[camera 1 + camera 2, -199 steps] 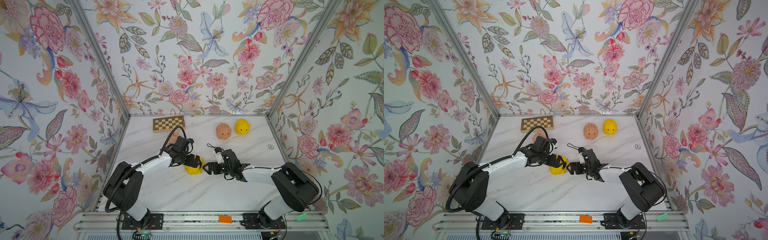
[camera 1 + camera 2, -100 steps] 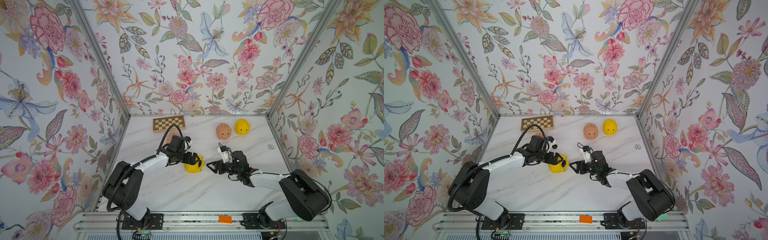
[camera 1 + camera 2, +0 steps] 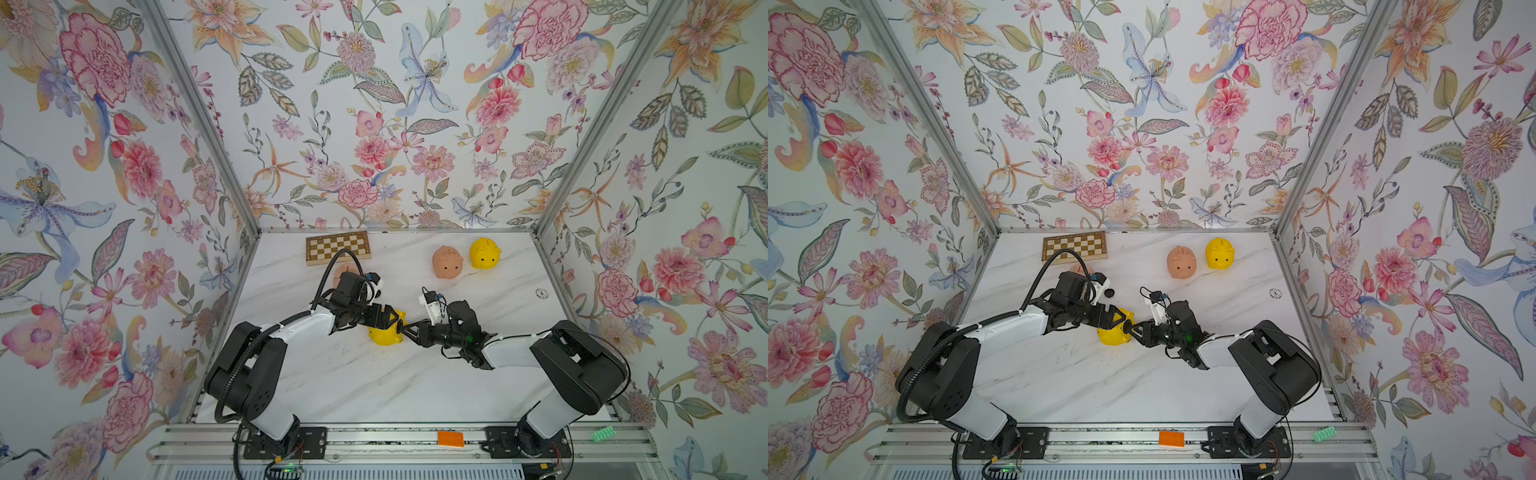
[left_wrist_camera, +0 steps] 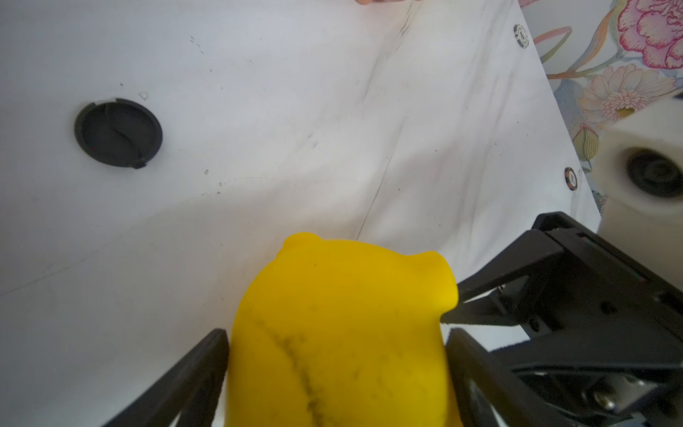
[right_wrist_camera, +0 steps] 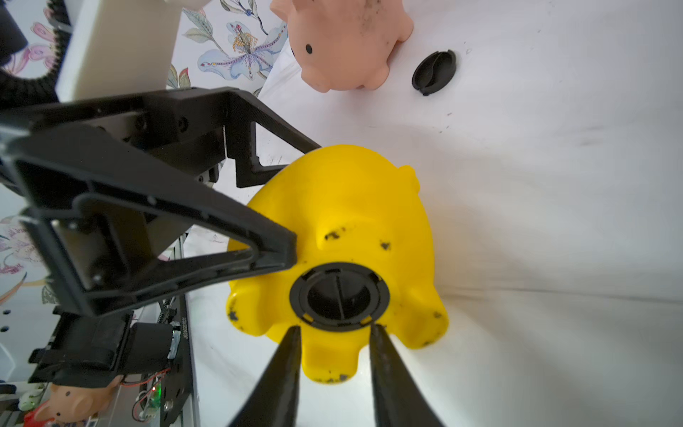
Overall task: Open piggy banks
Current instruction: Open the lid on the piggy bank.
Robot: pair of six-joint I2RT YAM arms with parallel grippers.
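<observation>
Right tool (image 5: pixel 334 329) narrower, nearer plug (image 5: pixel 339 295)

Enclosure: three walls (image 3: pixel 374 124) in floral wallpaper, with pink, orange and blue blooms on a pale ground. Bare aluminium posts (image 3: pixel 205 124) at both back corners. Table (image 3: pixel 374 386) is white marble-look with grey veins and a few scuffs. Aluminium rail (image 3: pixel 374 440) along the front edge. Light even and diffuse, soft shadows only.
</observation>
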